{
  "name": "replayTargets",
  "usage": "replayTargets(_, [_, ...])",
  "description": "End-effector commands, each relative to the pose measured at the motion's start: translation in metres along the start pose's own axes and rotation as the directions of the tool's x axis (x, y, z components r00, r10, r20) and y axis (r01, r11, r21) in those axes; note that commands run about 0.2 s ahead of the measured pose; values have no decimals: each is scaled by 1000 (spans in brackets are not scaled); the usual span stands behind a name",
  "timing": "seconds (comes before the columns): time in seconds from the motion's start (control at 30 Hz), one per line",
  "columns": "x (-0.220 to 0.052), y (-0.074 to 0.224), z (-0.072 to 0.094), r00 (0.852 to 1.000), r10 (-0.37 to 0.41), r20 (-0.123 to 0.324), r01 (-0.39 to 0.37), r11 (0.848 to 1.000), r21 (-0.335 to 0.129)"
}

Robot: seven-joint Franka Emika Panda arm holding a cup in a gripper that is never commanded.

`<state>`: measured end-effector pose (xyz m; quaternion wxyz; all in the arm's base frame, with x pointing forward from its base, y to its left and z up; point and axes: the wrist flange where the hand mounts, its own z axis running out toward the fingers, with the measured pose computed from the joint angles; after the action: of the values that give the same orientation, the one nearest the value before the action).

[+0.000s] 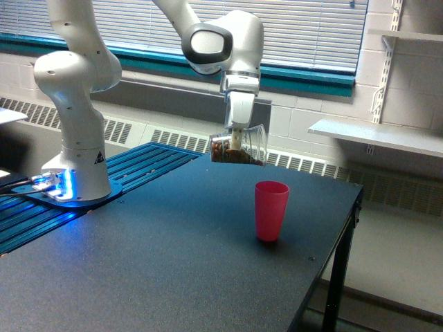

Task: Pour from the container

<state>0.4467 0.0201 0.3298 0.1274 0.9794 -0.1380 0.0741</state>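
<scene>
The container (240,146) is a small clear plastic cup with brown granular matter lying along its lower side. It hangs tipped nearly on its side, mouth toward the exterior view's right. My gripper (237,136) is shut on the container from above. A pink cup (270,210) stands upright on the dark table (159,263), below the container's mouth and a little to its right. A clear gap separates the two cups.
The arm's white base (75,104) stands at the left on a blue ribbed platform (83,200). The table's right edge (344,242) drops to the floor. A white wall shelf (377,135) hangs at the right, with window blinds behind.
</scene>
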Motion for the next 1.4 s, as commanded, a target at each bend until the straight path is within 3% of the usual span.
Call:
replayTargets(0.03, [3,-6,-3,1000,7,-1,-8,1000,-20])
replayTargets(0.57, [10,-17,-2,1000,22,9,-21,998,-66])
replayTargets(1.4, [11,-17,-9,999,-21,26,24,991,-133])
